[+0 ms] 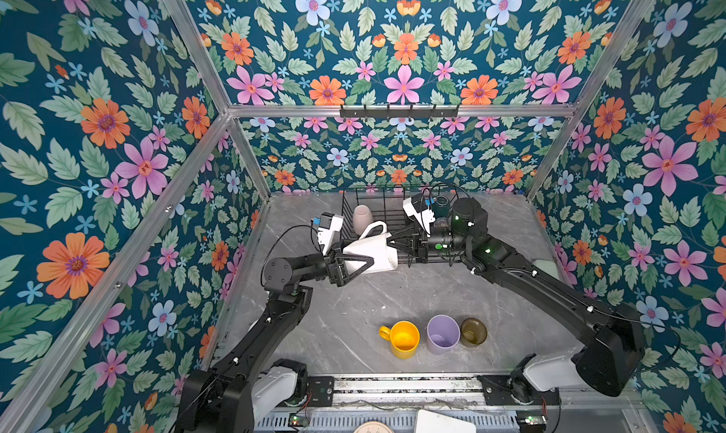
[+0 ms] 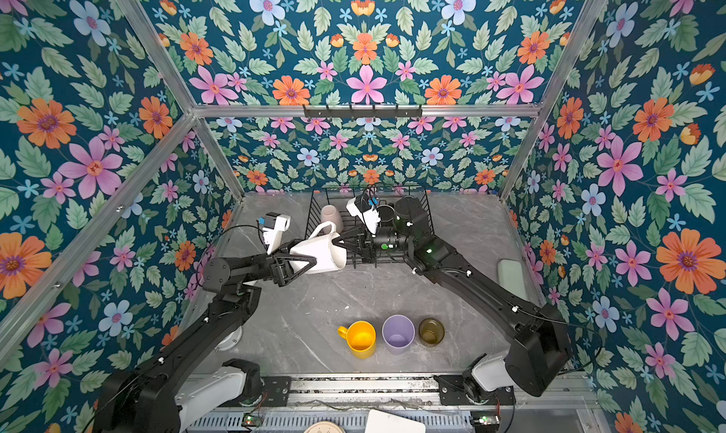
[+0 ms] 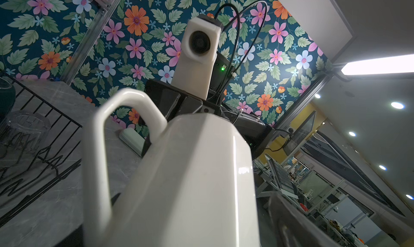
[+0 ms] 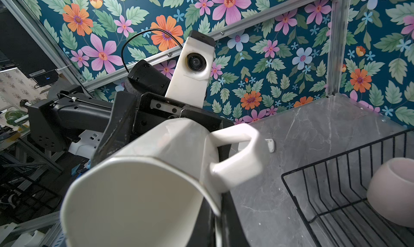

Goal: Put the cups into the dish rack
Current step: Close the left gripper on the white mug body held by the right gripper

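Observation:
A white mug (image 1: 373, 250) (image 2: 322, 250) hangs on its side just in front of the black wire dish rack (image 1: 347, 215) (image 2: 314, 207). My right gripper (image 1: 393, 240) (image 4: 208, 212) is shut on the mug's rim wall. My left gripper (image 1: 363, 256) is open, its jaws straddling the mug's base (image 3: 190, 178). A pale pink mug (image 1: 362, 219) (image 4: 392, 189) and a clear glass (image 3: 24, 127) sit upside down in the rack. Near the table's front stand a yellow mug (image 1: 402, 338), a lavender tumbler (image 1: 443, 333) and an amber-brown glass (image 1: 473, 331).
A pale green block (image 2: 510, 274) lies by the right wall. A black hook rail (image 1: 398, 111) runs along the back wall above the rack. The right arm's wrist hangs over the rack's right half and hides much of it. Both arm bases stand on the front rail.

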Controlling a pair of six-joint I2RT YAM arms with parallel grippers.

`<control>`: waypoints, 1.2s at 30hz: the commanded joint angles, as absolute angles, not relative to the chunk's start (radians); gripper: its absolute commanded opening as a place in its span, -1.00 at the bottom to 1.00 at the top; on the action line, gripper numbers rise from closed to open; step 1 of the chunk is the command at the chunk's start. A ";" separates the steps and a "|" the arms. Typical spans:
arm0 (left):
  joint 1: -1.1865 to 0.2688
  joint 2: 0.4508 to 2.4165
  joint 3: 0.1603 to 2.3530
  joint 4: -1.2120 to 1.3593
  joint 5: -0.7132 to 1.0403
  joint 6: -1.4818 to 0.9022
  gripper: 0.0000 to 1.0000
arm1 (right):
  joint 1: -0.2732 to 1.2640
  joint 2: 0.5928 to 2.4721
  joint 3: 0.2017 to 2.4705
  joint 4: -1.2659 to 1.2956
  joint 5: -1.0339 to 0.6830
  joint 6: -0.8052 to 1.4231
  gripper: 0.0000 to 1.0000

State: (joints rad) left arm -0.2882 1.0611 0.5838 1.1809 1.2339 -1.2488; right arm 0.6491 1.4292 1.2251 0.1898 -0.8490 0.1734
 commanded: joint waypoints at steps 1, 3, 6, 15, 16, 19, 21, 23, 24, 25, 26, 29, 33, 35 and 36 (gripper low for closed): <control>-0.295 1.053 0.588 1.259 1.278 -1.248 0.96 | 0.655 1.440 1.235 0.258 -0.785 0.170 -1.00; -0.296 1.052 0.586 1.268 1.279 -1.252 0.96 | 0.658 1.445 1.237 0.263 -0.782 0.174 -1.00; -0.296 1.052 0.586 1.273 1.282 -1.258 0.92 | 0.662 1.453 1.243 0.262 -0.779 0.177 -1.00; -0.300 1.057 0.581 1.349 1.285 -1.306 0.65 | 0.664 1.466 1.237 0.273 -0.763 0.188 -1.00; -0.301 1.060 0.581 1.362 1.286 -1.316 0.62 | 0.665 1.467 1.236 0.273 -0.760 0.190 -1.00; -0.301 1.071 0.581 1.405 1.289 -1.345 0.59 | 0.664 1.471 1.238 0.272 -0.754 0.195 -1.00; -0.302 1.082 0.580 1.459 1.292 -1.378 0.70 | 0.666 1.476 1.245 0.264 -0.752 0.199 -1.00; -0.302 1.096 0.580 1.524 1.301 -1.418 0.79 | 0.666 1.483 1.252 0.258 -0.750 0.207 -1.00; -0.302 1.103 0.580 1.559 1.306 -1.442 0.84 | 0.665 1.485 1.253 0.257 -0.753 0.207 -1.00; -0.303 1.111 0.580 1.591 1.308 -1.466 0.88 | 0.665 1.486 1.253 0.260 -0.755 0.206 -1.00; -0.304 1.118 0.581 1.611 1.310 -1.481 0.91 | 0.666 1.488 1.252 0.264 -0.756 0.207 -1.00; -0.309 1.128 0.590 1.623 1.323 -1.499 0.92 | 0.665 1.493 1.254 0.269 -0.752 0.198 -1.00; -0.319 1.126 0.595 1.623 1.341 -1.500 0.92 | 0.665 1.499 1.266 0.277 -0.759 0.195 -1.00; -0.320 1.127 0.594 1.623 1.341 -1.500 0.92 | 0.665 1.503 1.273 0.287 -0.763 0.197 -1.00; -0.322 1.128 0.594 1.623 1.341 -1.500 0.92 | 0.666 1.503 1.276 0.292 -0.769 0.195 -1.00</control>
State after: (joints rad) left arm -0.2966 1.1339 0.5816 1.4712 1.2324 -1.4807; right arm 0.6575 1.4849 1.2671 0.2569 -0.9092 0.2031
